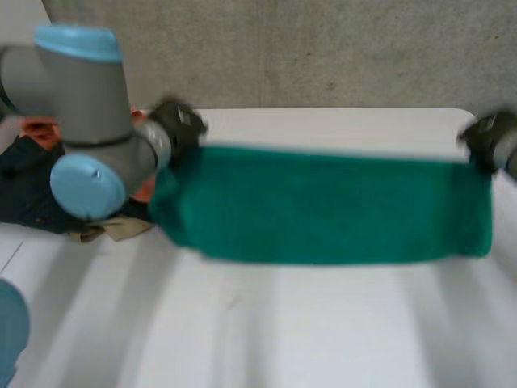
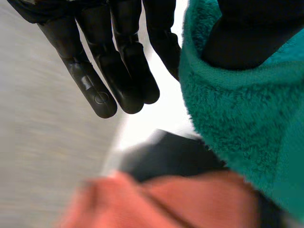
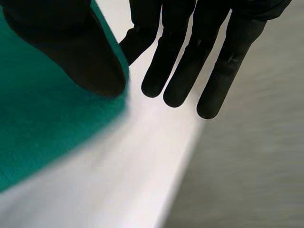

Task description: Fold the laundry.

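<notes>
A green towel [image 1: 323,206] hangs stretched out wide over the white table [image 1: 283,331], held up by its two upper corners. My left hand [image 1: 179,123] pinches the left corner; in its wrist view the thumb [image 2: 256,33] presses the fluffy towel [image 2: 237,118] while the other fingers [image 2: 123,61] stay straight beside it. My right hand [image 1: 491,136] grips the right corner. There the thumb [image 3: 71,52] clamps the towel [image 3: 42,118] against one finger, and the remaining fingers [image 3: 190,61] point straight past the towel's edge.
A pile of other laundry lies at the table's left: a dark garment [image 1: 28,190], an orange one [image 1: 36,128] and a beige piece [image 1: 113,230]. The orange cloth [image 2: 166,204] and dark cloth [image 2: 171,156] lie below my left hand. A grey wall [image 1: 323,48] stands behind the table.
</notes>
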